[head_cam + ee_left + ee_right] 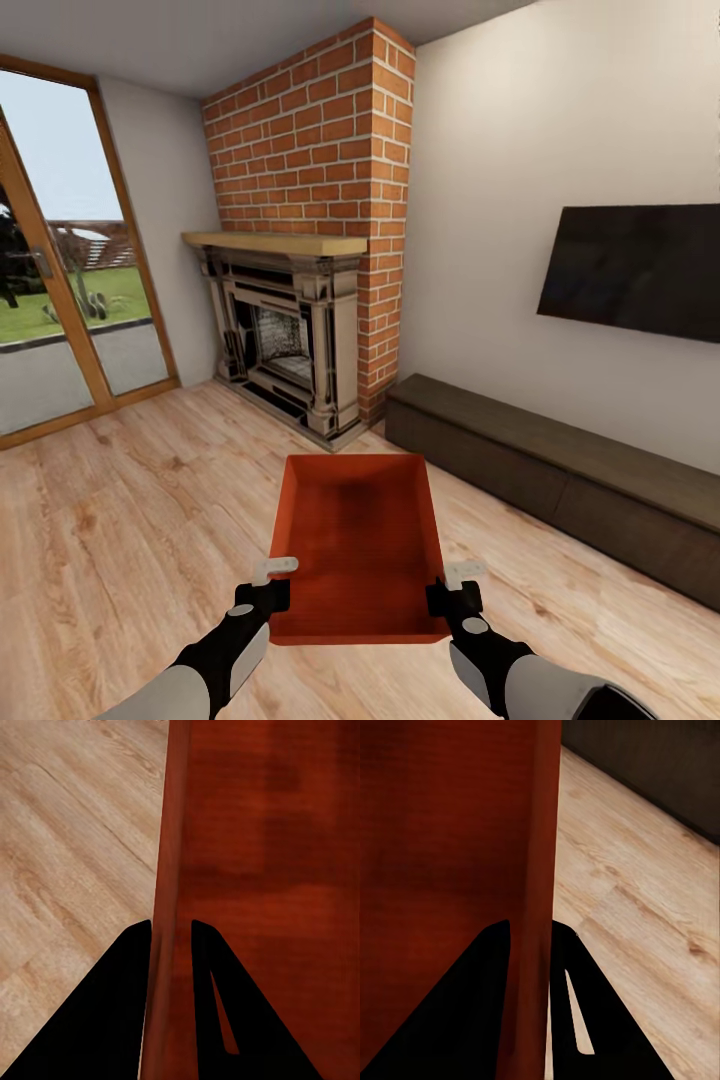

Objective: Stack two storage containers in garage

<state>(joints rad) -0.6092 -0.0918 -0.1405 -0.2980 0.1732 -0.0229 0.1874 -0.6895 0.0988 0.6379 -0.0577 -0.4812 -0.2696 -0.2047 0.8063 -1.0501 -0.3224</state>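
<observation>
You carry one storage container (358, 545) out in front of you, its open top up. Your left gripper (274, 580) pinches its left wall and your right gripper (456, 586) its right wall, each with one finger inside and one outside, so the load stays level and balanced. Beneath lies bare wood-plank flooring (130, 520) with open room to your left. The long dark cabinet (560, 480) hems your right, the brick fireplace (300, 320) stands ahead, and the glass doors (60, 300) are far left.

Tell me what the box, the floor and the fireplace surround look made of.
Box: probably stained wood; streaky, grained orange-red walls, faint sheen. Floor: light wood planks, visible grain and knots, satin. Fireplace surround: red brick with pale mortar lines, matte.
</observation>
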